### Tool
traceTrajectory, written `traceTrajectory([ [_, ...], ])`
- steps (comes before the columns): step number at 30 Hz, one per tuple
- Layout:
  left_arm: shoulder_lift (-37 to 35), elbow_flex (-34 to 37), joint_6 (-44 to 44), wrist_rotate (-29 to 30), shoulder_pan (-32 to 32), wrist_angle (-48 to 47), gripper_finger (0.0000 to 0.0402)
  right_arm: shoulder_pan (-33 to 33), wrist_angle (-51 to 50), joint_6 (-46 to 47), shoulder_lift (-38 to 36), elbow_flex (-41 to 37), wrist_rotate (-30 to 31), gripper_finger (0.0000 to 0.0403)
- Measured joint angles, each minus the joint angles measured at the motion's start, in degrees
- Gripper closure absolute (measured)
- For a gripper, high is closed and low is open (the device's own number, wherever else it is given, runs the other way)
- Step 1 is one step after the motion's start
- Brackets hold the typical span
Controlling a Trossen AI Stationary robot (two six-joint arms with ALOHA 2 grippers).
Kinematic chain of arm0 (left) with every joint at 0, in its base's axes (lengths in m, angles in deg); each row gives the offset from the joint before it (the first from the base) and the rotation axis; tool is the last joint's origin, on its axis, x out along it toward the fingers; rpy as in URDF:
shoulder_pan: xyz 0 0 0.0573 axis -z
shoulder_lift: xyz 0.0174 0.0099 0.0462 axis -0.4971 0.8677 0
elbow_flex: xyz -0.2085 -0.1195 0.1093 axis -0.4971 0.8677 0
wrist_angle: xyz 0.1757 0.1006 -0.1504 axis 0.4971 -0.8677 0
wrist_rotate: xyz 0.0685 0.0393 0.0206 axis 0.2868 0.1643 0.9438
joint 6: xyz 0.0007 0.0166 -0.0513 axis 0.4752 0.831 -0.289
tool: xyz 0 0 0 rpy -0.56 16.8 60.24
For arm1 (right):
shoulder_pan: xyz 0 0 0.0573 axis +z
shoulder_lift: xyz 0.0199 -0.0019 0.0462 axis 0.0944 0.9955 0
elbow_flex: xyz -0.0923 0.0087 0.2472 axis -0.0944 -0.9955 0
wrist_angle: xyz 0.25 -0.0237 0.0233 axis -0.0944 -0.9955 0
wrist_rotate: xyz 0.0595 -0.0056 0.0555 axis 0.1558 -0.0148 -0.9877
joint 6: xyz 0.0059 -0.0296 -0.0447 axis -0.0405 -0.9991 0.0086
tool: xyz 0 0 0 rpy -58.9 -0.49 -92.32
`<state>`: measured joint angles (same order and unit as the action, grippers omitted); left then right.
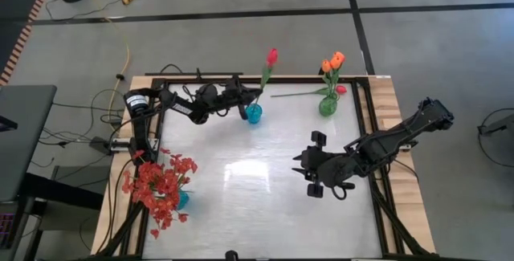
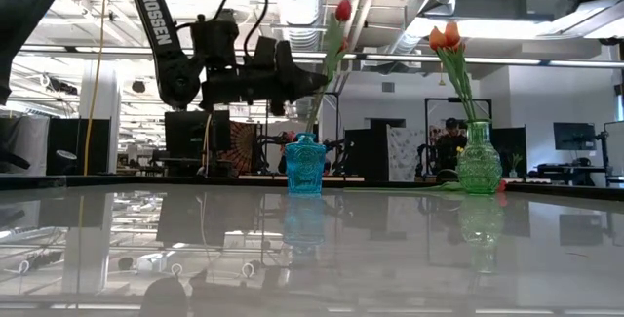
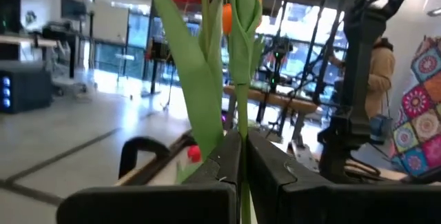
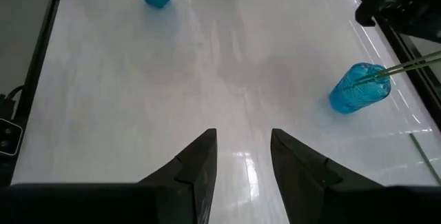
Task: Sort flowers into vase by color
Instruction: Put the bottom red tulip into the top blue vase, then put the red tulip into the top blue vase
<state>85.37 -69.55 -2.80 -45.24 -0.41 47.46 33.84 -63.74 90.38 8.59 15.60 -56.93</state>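
A red-pink tulip (image 1: pixel 271 56) on a long green stem stands tilted in a blue glass vase (image 1: pixel 254 114) near the table's far edge. My left gripper (image 1: pixel 245 107) is beside that vase's mouth, shut on the stem. Two orange tulips (image 1: pixel 332 62) stand in a green glass vase (image 1: pixel 327 105). Another red-pink tulip (image 1: pixel 340 89) lies flat on the table next to the green vase. A bushy red spray (image 1: pixel 159 183) sits in a second blue vase (image 1: pixel 183 201) at the near left. My right gripper (image 1: pixel 310 173) hovers open over the table's right middle. My left gripper pinches the red-pink tulip's stem (image 3: pixel 242 124) between its two fingers, below the long leaf (image 3: pixel 196 79) and a little above the vase mouth. The fingers come level from the table's left, across the stem. The stem's lower end (image 4: pixel 368 78) is inside the blue vase, and the flower leans.
Dark frame rails run along the table's far edge (image 1: pixel 201 76) and right edge (image 1: pixel 371 116). The glossy white middle of the table (image 1: pixel 241 173) lies between the vases and my right arm. A person (image 3: pixel 379 72) stands in the room beyond.
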Motion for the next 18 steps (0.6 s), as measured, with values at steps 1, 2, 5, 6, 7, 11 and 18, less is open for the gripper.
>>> traceTrajectory([
  [1, 0.0, 0.0, -0.2, -0.17, 0.0, -0.41, 0.0401, 0.0, 0.0, -0.06, 0.0, 0.02, -0.02, 0.0241],
  [2, 0.0, 0.0, -0.2, -0.59, 0.0, -0.42, 0.0401, 0.0, -0.02, -0.26, 0.0, 0.0, -0.02, 0.0241],
  [5, 0.0, 0.0, -0.15, -1.6, 0.0, -0.11, 0.0401, 0.0, -0.02, -0.3, 0.01, 0.02, -0.02, 0.0241],
  [6, 0.0, 0.0, -0.15, -2.06, -0.05, -0.12, 0.0401, 0.0, -0.02, -0.31, 0.0, 0.0, -0.02, 0.0241],
  [7, 0.0, 0.0, -0.15, -2.99, -0.15, -0.09, 0.0401, 0.0, -0.02, -0.37, 0.0, 0.0, -0.02, 0.0241],
  [11, 0.0, 0.0, -1.22, -6.84, -0.82, 0.28, 0.0382, 0.0, -0.04, -0.73, 0.0, 0.0, 0.0, 0.0241],
  [18, -0.02, 0.0, -7.53, -11.6, -3.23, 0.76, 0.0325, -0.07, -0.04, -1.5, 0.02, 0.0, 0.0, 0.0241],
])
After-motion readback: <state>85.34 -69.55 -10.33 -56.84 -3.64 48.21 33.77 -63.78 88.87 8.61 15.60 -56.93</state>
